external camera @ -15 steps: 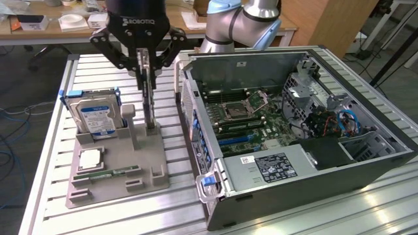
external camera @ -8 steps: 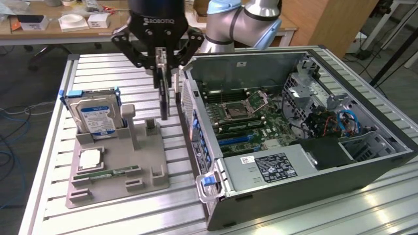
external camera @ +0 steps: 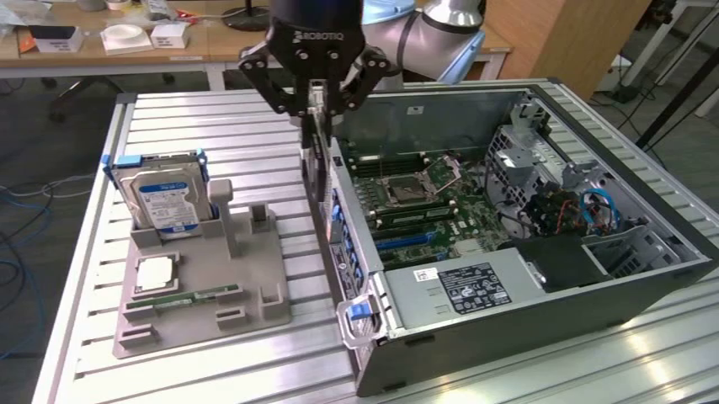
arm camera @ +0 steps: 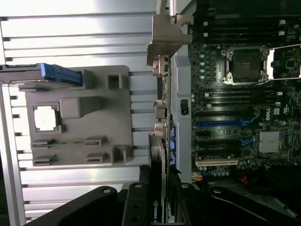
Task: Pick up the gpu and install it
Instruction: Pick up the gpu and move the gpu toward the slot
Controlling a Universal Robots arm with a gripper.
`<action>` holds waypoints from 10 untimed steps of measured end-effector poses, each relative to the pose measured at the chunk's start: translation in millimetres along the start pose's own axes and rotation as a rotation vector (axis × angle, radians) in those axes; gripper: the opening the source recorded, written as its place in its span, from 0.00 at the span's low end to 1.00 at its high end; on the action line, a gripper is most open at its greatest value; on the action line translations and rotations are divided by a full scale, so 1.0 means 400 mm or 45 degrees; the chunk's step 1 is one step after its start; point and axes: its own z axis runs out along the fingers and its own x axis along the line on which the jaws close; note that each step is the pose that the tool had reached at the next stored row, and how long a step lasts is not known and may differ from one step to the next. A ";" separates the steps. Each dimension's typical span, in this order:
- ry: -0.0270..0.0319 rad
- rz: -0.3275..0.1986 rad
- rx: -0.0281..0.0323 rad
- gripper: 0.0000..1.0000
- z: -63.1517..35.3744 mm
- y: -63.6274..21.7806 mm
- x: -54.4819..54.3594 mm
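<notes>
Got the gpu [external camera: 319,160] pinched in the claw [external camera: 316,101], fingers drawn narrow onto the card's upper edge. Hangs upright and edge-on, down along the open case [external camera: 629,286] at its wall on the exterior view's left. From the wrist: same gpu [arm camera: 158,157] running thin along that case wall, silver bracket [arm camera: 168,37] at the far end, claw [arm camera: 158,195] clamped on either side of the board. Not seated yet: sits just outside the motherboard [external camera: 433,198], beside it rather than in a slot. Inside the case, bare processor socket [external camera: 402,191] lying open. Off beside the case, toward the exterior view's left: grey holder [external camera: 197,286] flat on the counter [external camera: 225,126], well apart from the gpu. Carries a hard drive [external camera: 167,198] standing upright at its far end, a square chip [external camera: 154,271] lying flat nearer, and a green memory stick [external camera: 185,296] just in front of that.
</notes>
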 end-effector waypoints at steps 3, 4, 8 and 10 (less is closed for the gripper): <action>-0.0002 0.000 -0.0002 0.26 0.000 0.003 -0.034; -0.0001 0.000 -0.0002 0.26 0.000 0.004 -0.045; -0.0001 0.000 -0.0002 0.26 0.001 0.007 -0.090; -0.0002 0.000 -0.0002 0.26 0.001 0.009 -0.114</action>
